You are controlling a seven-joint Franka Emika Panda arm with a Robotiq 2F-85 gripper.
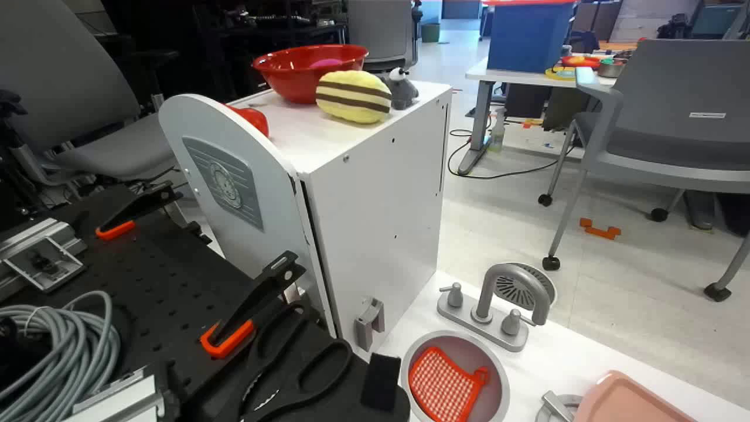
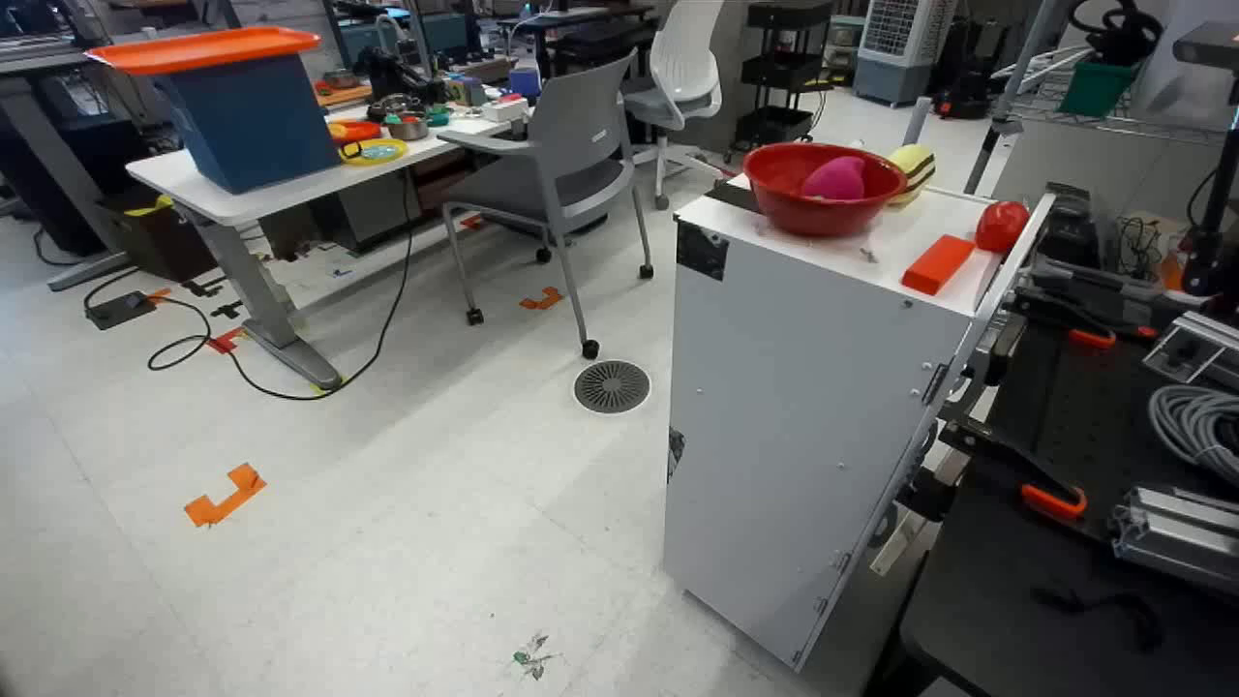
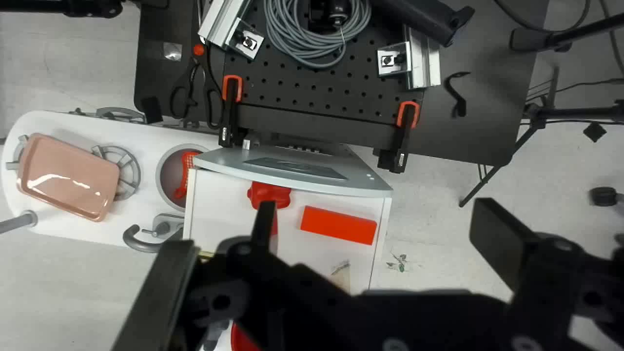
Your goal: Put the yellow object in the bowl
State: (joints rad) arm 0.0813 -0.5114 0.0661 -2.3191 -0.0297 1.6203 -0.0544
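Note:
On top of the white cabinet (image 1: 293,132), the yellow object (image 1: 353,97), (image 2: 915,174), a pale lump with dark stripes, rests right beside the red bowl (image 1: 290,79), (image 2: 823,218). A pink thing (image 2: 835,179) lies inside that bowl. My gripper (image 3: 373,214) is open in the wrist view, its fingers wide apart with nothing between them. Neither exterior view shows it. In the wrist view the gripper covers nearly all of the yellow object; only a thin yellow edge (image 3: 206,254) shows, and just part of the bowl (image 3: 242,340) is visible at the bottom.
An orange block (image 3: 339,225) and a red pepper-like toy (image 3: 269,195) lie by the raised curved panel (image 3: 292,168) along the cabinet top. A grey toy (image 1: 401,91) stands beside the yellow object. Lower down are a faucet (image 1: 510,287), a sink (image 1: 505,381) and a pink tray (image 3: 68,178).

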